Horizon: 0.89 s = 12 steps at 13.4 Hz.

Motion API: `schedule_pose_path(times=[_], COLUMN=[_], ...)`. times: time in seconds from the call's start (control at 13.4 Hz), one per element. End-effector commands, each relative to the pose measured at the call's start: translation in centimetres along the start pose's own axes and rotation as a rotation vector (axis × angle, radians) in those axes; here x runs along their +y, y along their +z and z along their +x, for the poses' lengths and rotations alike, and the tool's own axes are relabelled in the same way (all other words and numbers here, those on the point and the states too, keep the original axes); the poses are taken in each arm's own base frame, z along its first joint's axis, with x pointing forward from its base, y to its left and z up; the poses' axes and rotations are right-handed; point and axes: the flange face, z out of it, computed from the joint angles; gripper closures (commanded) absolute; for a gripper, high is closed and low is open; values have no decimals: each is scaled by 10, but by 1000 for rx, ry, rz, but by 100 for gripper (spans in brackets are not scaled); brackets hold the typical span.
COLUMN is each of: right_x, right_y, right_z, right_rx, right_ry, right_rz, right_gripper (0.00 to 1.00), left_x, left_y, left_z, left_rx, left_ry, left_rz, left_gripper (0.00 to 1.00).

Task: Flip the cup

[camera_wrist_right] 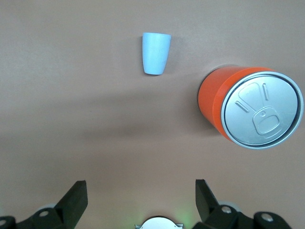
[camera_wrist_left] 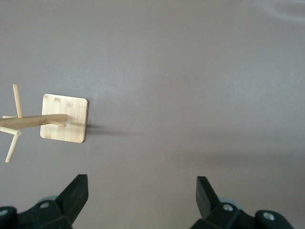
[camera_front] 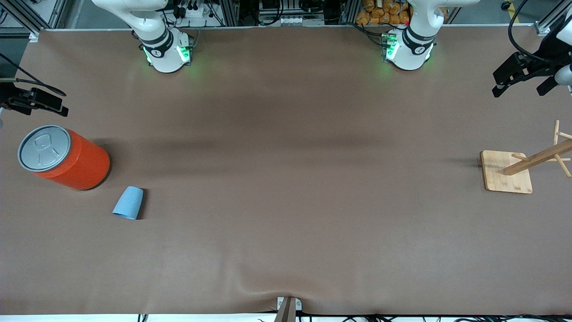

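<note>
Gaping wide, empty: left gripper [camera_wrist_left: 142, 193], right gripper [camera_wrist_right: 141, 193].

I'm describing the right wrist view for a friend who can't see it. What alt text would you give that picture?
A small light-blue cup lies on its side on a brown table, apart from a large orange can with a grey pull-tab lid standing beside it. The right gripper hangs above the bare table, open and holding nothing.
</note>
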Motion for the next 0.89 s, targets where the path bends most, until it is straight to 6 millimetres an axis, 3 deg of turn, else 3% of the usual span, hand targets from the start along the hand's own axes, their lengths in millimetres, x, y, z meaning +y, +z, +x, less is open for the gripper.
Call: schedule_pose_path(times=[0.0, 0.3, 0.67, 0.82], right_x=[2, -1, 7, 12], right_y=[11, 70, 169, 220], right_z=[10, 59, 126, 151], right_rx=[-15, -21, -1, 5], right_ry=[16, 13, -3, -19], right_rz=[-16, -15, -28, -32], right_gripper=[0, 0, 0, 0], left_x=[5, 7, 18, 22], left_y=[4, 5, 6, 7], left_z=[2, 1, -1, -1], left_rx=[-41, -55, -57, -59], left_ry=[20, 23, 45, 52], left_rz=[-11, -10, -9, -9], left_gripper=[0, 0, 0, 0])
